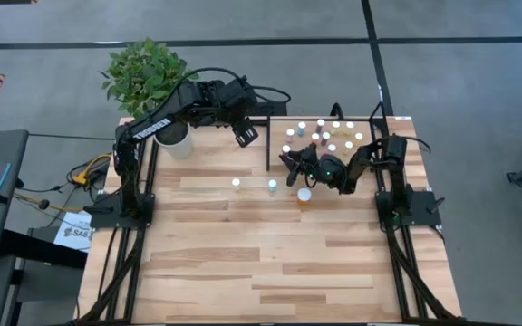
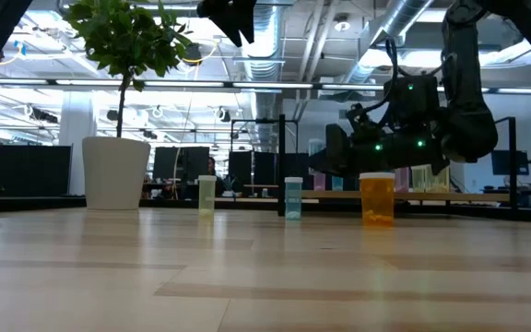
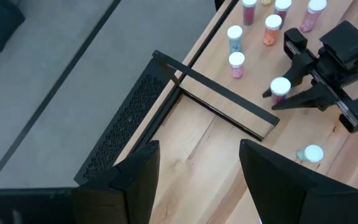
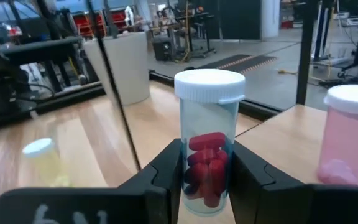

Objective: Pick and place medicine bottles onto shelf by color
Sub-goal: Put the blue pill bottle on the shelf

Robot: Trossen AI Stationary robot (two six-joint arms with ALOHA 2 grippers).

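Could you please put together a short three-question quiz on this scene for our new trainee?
1. True or false: the right hand is shut on a bottle of red capsules.
2. Which stands off the shelf? A) orange bottle B) plant pot C) both
3. Fill in: the left hand is ____, above the table's far edge.

Key: 1 true; 2 C; 3 open.

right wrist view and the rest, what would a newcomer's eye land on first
The clear bottle of red capsules, white-capped, clamped between the right gripper's jaws at the shelf's near edge. Then the cluster of bottles on the shelf, and the large orange bottle standing alone on the table.
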